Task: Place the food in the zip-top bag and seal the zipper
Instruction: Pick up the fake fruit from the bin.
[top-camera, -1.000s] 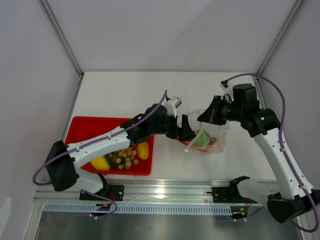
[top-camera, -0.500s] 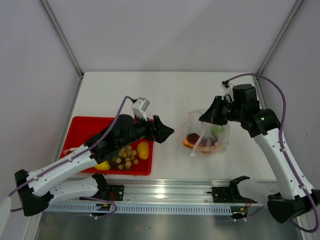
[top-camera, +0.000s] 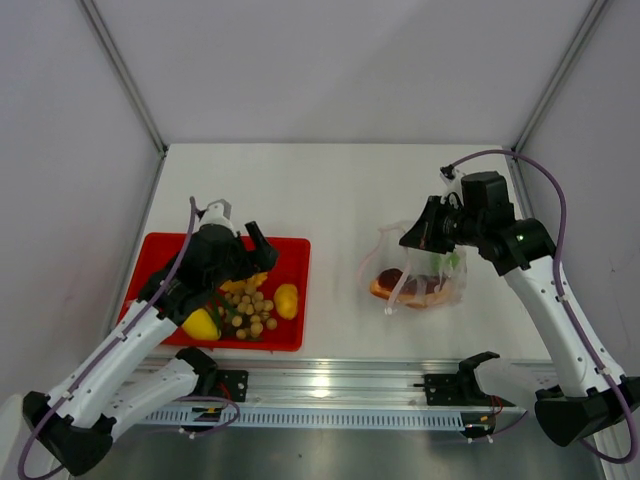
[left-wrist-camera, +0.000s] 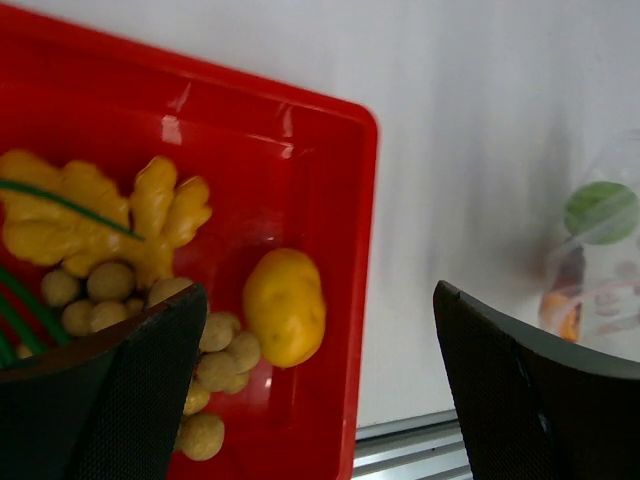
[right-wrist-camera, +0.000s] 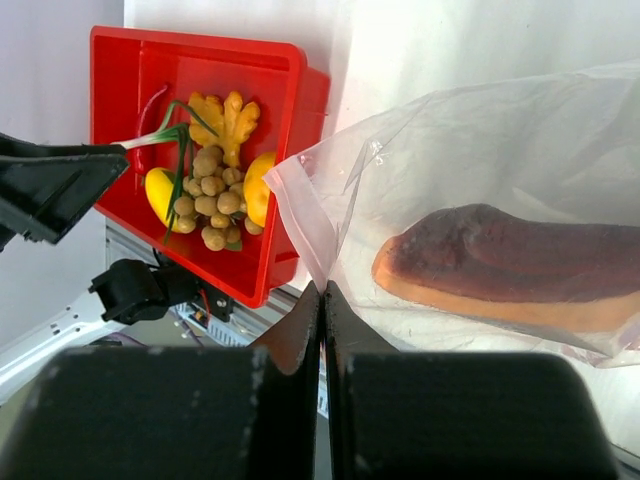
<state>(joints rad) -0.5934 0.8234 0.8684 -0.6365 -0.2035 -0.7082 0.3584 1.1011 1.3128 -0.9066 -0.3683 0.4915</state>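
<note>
Right gripper (right-wrist-camera: 322, 305), jaws closed, pinches an edge of the clear crinkly zip-top bag (top-camera: 425, 278), which holds an orange-brown wedge (right-wrist-camera: 510, 275) and a green ball (left-wrist-camera: 600, 211). Left gripper (left-wrist-camera: 318, 300) hangs wide open and empty above the red rectangular tray (top-camera: 160, 248) of yellow lemon (left-wrist-camera: 285, 306), small tan balls (left-wrist-camera: 110, 282) and green stalks (left-wrist-camera: 70, 210).

The tray (top-camera: 297, 262) is glossy red on a white worktop (top-camera: 330, 185). In it lie a yellow lemon (left-wrist-camera: 285, 305), dull tan balls (left-wrist-camera: 215, 365), a deeper yellow lobed piece (left-wrist-camera: 150, 215) and thin green stalks (right-wrist-camera: 181, 160). The bag (right-wrist-camera: 480, 140) is clear, and through it show a green ball (left-wrist-camera: 600, 210) and a wedge (right-wrist-camera: 500, 270) — dark maroon above, orange below. The left fingers (left-wrist-camera: 130, 400) are black, finely meshed.
</note>
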